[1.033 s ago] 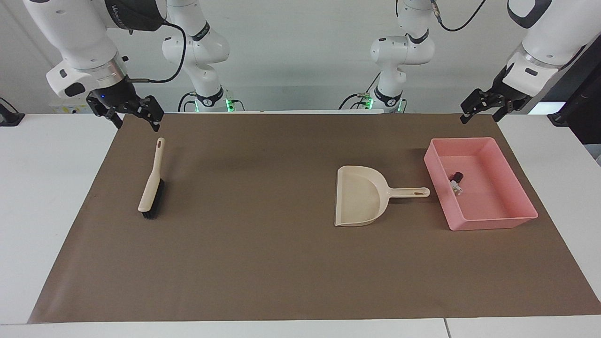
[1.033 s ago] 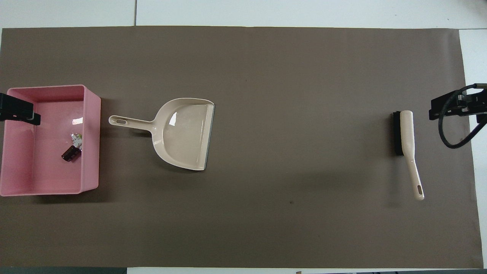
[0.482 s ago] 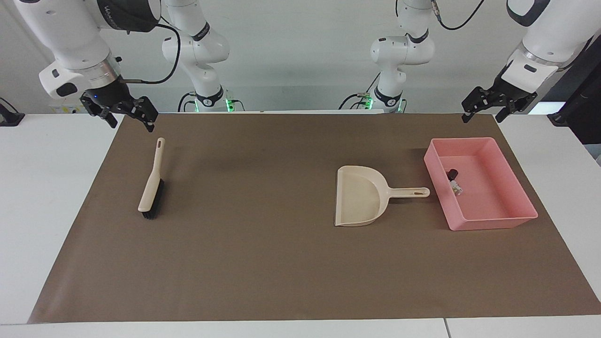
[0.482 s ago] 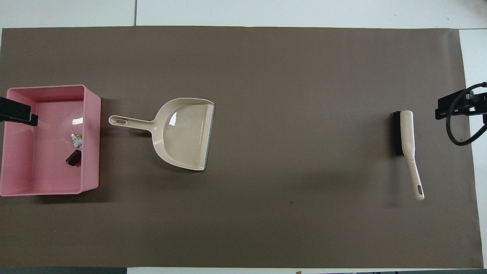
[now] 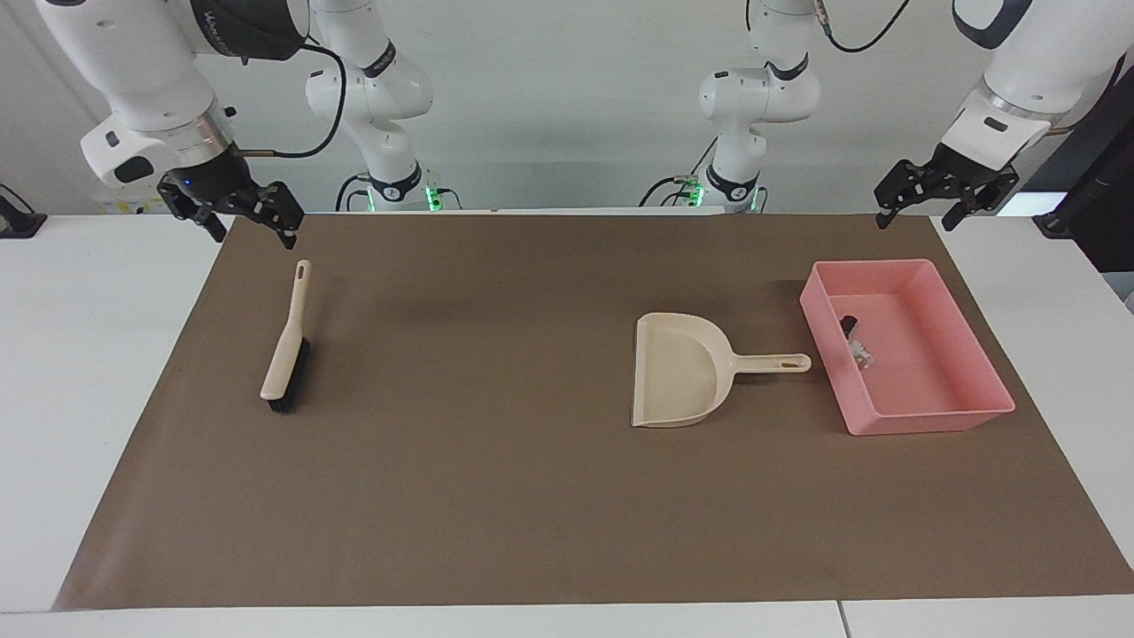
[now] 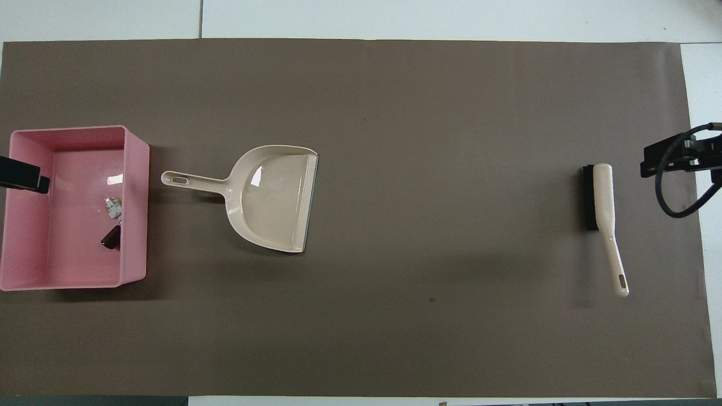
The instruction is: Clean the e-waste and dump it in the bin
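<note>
The e-waste lies in the pink bin at the left arm's end of the mat. The white piece and the dark chip sit by the bin wall that faces the dustpan. Both show in the overhead view too, the white piece and the chip in the bin. My left gripper is open and empty, raised over the mat's edge by the bin; only its tip shows from overhead. My right gripper is open and empty, raised beside the brush's bristle end.
A beige dustpan lies on the brown mat beside the bin, its handle pointing at the bin. A beige brush with black bristles lies at the right arm's end. The right gripper's cable hangs over the mat's edge.
The dark chip has rolled along the bin floor toward the robots, away from the white piece. The left gripper has barely moved. The right gripper has barely shifted.
</note>
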Tool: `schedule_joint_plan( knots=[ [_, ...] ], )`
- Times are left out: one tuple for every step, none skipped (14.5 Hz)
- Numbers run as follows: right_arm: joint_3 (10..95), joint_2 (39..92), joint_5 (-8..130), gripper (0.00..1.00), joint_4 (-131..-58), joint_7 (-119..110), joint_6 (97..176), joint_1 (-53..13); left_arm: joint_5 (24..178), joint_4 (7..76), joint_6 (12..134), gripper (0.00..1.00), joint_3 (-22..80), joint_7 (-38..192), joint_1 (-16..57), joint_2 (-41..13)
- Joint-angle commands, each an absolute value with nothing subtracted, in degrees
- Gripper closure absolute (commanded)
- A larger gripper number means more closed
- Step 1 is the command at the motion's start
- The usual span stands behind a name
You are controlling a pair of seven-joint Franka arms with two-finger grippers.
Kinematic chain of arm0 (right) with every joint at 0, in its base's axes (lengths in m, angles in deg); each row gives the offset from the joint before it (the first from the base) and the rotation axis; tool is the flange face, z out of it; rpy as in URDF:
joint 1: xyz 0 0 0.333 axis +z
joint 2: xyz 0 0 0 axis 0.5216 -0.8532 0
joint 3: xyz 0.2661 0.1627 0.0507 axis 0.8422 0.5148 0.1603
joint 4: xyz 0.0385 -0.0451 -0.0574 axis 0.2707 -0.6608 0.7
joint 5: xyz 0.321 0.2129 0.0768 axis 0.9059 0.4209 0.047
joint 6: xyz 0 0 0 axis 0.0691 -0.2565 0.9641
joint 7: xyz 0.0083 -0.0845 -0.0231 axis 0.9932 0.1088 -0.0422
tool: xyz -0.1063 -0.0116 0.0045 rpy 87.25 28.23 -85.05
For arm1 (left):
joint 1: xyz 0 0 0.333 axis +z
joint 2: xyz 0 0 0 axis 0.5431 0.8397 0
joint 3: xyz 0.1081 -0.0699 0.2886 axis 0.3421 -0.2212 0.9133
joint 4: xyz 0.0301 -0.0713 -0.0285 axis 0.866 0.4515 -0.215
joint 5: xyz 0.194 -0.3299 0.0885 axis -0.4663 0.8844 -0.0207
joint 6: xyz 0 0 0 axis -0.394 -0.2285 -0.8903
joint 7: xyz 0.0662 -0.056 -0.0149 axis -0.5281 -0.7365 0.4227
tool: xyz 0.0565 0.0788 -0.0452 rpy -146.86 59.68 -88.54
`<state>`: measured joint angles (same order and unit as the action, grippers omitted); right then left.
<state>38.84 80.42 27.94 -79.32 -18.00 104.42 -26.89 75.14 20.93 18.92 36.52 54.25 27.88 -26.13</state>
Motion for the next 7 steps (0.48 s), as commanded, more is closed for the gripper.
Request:
schedule_joint_plan(
  knots=[
    [39.7,81.5,28.9,0.00,-80.6,-18.3,105.4,-28.1,73.9,23.1,20.3,0.00,36.9,53.7,27.1,-27.7],
    [39.7,81.5,28.9,0.00,-80.6,-18.3,105.4,-28.1,73.9,23.2,20.3,0.00,36.8,53.8,27.2,-27.8],
    [39.7,81.5,28.9,0.00,-80.6,-18.3,105.4,-28.1,74.0,23.2,20.3,0.00,36.8,54.0,27.3,-27.8],
    [39.7,81.5,28.9,0.00,-80.6,-18.3,105.4,-28.1,74.0,23.3,20.5,0.00,36.8,54.0,27.3,-27.8],
    [39.7,81.5,28.9,0.00,-80.6,-18.3,105.4,-28.1,74.0,23.4,20.6,0.00,36.8,54.0,27.2,-27.8],
    [39.7,81.5,28.9,0.00,-80.6,-18.3,105.4,-28.1,74.0,23.5,20.6,0.00,36.8,54.0,27.2,-27.8],
    [39.7,81.5,28.9,0.00,-80.6,-18.3,105.4,-28.1,74.1,23.5,20.6,0.00,36.8,54.2,27.3,-27.9]
  ],
)
